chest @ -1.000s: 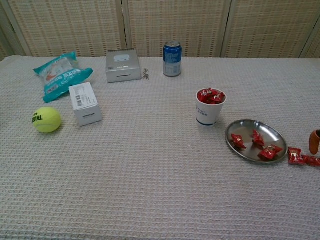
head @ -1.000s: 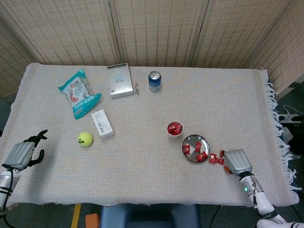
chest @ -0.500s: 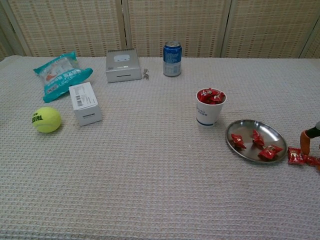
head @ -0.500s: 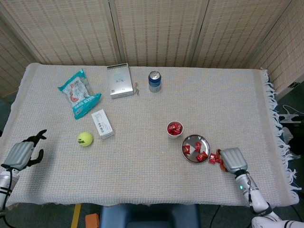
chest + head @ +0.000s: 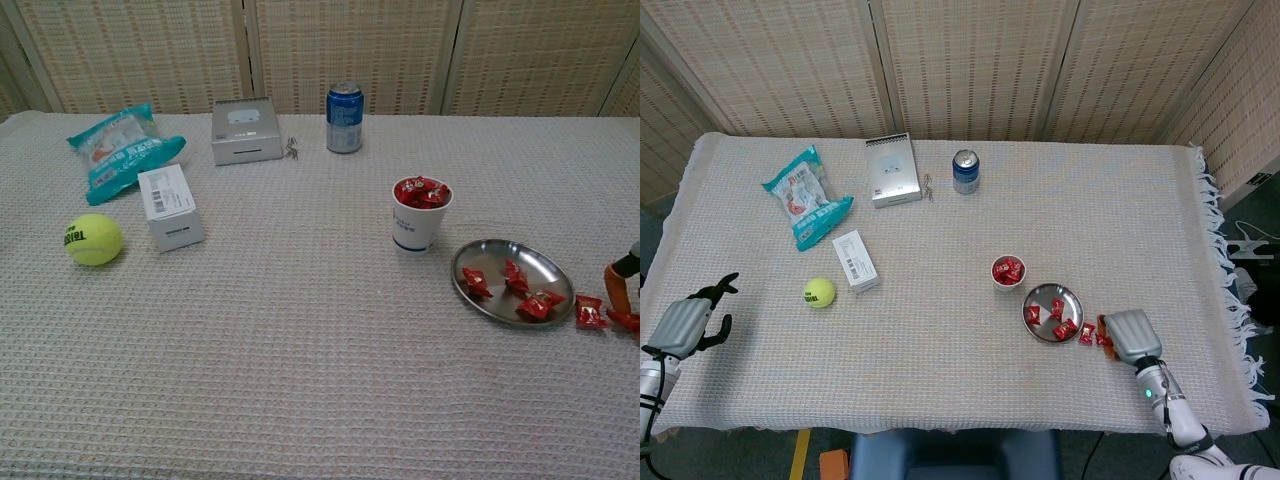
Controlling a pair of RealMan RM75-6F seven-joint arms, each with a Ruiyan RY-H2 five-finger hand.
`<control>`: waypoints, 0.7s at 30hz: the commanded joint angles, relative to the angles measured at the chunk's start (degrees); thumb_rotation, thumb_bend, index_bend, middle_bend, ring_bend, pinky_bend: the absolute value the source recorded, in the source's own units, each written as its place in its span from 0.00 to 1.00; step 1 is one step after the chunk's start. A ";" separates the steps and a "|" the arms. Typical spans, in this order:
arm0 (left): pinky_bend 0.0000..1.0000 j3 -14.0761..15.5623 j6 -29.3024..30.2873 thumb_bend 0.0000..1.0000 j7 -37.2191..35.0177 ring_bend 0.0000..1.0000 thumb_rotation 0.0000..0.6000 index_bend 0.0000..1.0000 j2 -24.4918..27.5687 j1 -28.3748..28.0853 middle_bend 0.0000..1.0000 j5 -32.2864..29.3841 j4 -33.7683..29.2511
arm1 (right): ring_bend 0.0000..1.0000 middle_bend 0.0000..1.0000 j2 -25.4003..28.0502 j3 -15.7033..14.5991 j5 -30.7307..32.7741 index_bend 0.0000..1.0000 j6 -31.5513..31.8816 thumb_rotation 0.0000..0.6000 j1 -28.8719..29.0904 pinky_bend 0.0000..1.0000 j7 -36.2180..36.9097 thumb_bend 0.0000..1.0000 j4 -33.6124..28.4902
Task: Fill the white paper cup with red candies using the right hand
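Across the frame spreads the bench (image 5: 1120, 210), draped in a beige woven cloth, with slatted screens (image 5: 970, 60) behind it. At lower right, the right hand (image 5: 1132, 335) is moving beside loose red candies (image 5: 589, 312); whether it grips one I cannot tell. At lower left, the left hand (image 5: 685, 322) hovers above the bench, fingers apart, holding nothing. Right of centre stands the white paper cup (image 5: 419, 215), candy-filled, beside a steel dish (image 5: 490, 261).

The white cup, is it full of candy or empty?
Full, about to the brim. Red candies heap up at the rim of the white paper cup, and it stands upright.
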 commanded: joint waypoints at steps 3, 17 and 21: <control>0.33 0.03 -0.16 0.61 0.22 0.19 1.00 0.00 -0.09 -0.09 0.21 -0.02 -0.06 | 0.85 0.84 3.51 1.71 -2.62 0.56 2.47 1.00 -0.65 1.00 3.22 0.24 -4.54; 0.33 -0.09 -0.33 0.61 0.79 0.19 1.00 0.00 -0.19 -0.15 0.21 -0.42 -0.19 | 0.87 0.84 0.07 15.25 1.35 0.58 1.75 1.00 9.56 1.00 -0.03 0.24 -10.87; 0.33 -0.04 -0.30 0.61 0.97 0.19 1.00 0.00 -0.22 -0.15 0.21 -0.34 -0.26 | 0.87 0.84 -5.14 17.54 5.49 0.58 0.08 1.00 13.63 1.00 -3.53 0.24 -6.92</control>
